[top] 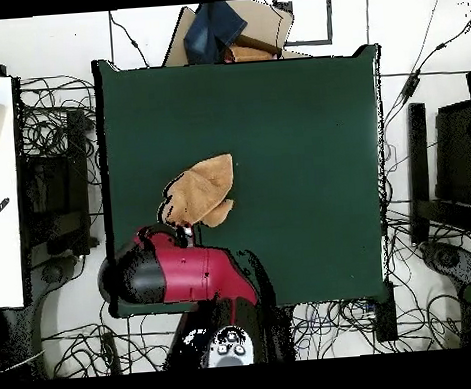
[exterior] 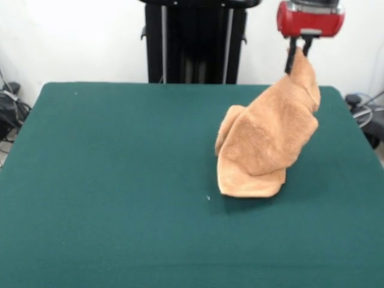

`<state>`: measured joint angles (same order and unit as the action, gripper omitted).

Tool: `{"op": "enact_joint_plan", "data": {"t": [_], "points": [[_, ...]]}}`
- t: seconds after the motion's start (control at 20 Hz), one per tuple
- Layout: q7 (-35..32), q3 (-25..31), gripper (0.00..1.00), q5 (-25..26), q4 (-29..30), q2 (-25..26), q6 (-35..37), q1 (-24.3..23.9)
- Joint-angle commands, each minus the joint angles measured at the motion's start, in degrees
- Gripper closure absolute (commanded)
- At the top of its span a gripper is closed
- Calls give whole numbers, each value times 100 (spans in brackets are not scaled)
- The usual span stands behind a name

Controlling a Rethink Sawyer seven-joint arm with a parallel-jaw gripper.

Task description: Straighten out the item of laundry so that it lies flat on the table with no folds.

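A dark green worktop (exterior: 120, 180) fills most of the front view, with the robot's black pedestal (exterior: 195, 42) standing at its far side. A light orange-tan terry towel (exterior: 267, 141) sits on the right half of the worktop in this view, toward the far edge. It is not flat. One corner is pulled up high, so the cloth hangs in a slanted, tent-like bunch, while its lower part rests on the green surface in a thick doubled fold.

The red arm's tool (exterior: 299, 55) comes down from the top right and is clenched on that raised corner of the towel; its dark fingers (exterior: 291, 60) pinch the cloth just below the red housing.

In the overhead view, the towel (top: 204, 190) appears as a compact, crumpled patch left of the middle of the worktop (top: 294, 108), with the red arm (top: 174, 267) reaching over the edge right beside it. Much bare green lies around it.

Judging by this, the task is at an early to middle stage: the towel is gripped and lifted, but still folded over itself. What seems left is to draw it out, lay it down open, and smooth away the remaining folds.
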<state>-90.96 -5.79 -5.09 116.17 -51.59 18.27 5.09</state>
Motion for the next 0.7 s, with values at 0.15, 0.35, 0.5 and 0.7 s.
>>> {"op": "enact_joint_plan", "data": {"t": [0.15, 0.35, 0.5, 0.7], "points": [[4, 191, 100, 9, -425, -879, 1784, -1049], [233, 390, 100, 0, -602, -965, 2183, -1522], [446, 581, 100, -10, -618, -1003, 2289, -1874], [1023, 910, 100, -65, -715, -1092, 2676, -2587]]}}
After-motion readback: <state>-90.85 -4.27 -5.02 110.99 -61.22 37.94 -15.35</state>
